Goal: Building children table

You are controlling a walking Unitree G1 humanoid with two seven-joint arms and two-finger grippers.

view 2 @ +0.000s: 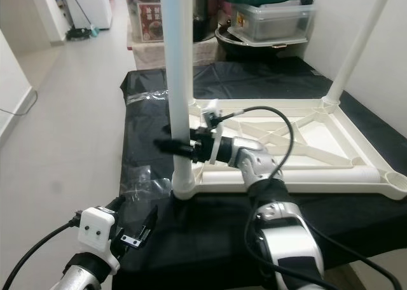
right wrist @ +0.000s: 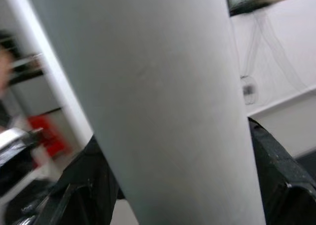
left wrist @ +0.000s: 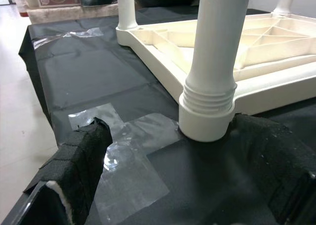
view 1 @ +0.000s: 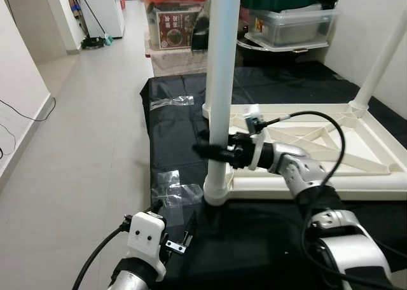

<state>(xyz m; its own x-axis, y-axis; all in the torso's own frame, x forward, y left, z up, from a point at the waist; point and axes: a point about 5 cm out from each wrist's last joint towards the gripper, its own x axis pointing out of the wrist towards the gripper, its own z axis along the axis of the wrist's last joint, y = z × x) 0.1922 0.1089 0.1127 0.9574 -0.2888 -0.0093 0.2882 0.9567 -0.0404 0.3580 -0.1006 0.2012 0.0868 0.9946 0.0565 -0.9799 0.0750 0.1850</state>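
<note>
A white children's table (view 1: 318, 187) lies upside down on a black sheet (view 1: 254, 233). A white table leg (view 1: 221, 61) stands upright in its near left corner socket (left wrist: 206, 111). My right gripper (view 1: 213, 151) is shut on this leg partway up, and its black fingers (right wrist: 276, 170) hug both sides of the leg (right wrist: 148, 96). Low in front, my left gripper (view 1: 175, 239) hovers open above the sheet, pointing at the leg's base, with its padded fingers (left wrist: 84, 156) apart and holding nothing. Another leg (view 1: 381, 61) stands at the far right corner, and one more (left wrist: 126, 8) at the far left.
Clear tape patches (view 1: 172, 185) hold the sheet down near the socket. Plastic storage boxes, one with an orange lid (view 1: 175, 16) and one with a green lid (view 1: 286, 10), stand behind. Tiled floor (view 1: 76, 144) opens to the left. A white tube (view 2: 331, 174) lies inside the table frame.
</note>
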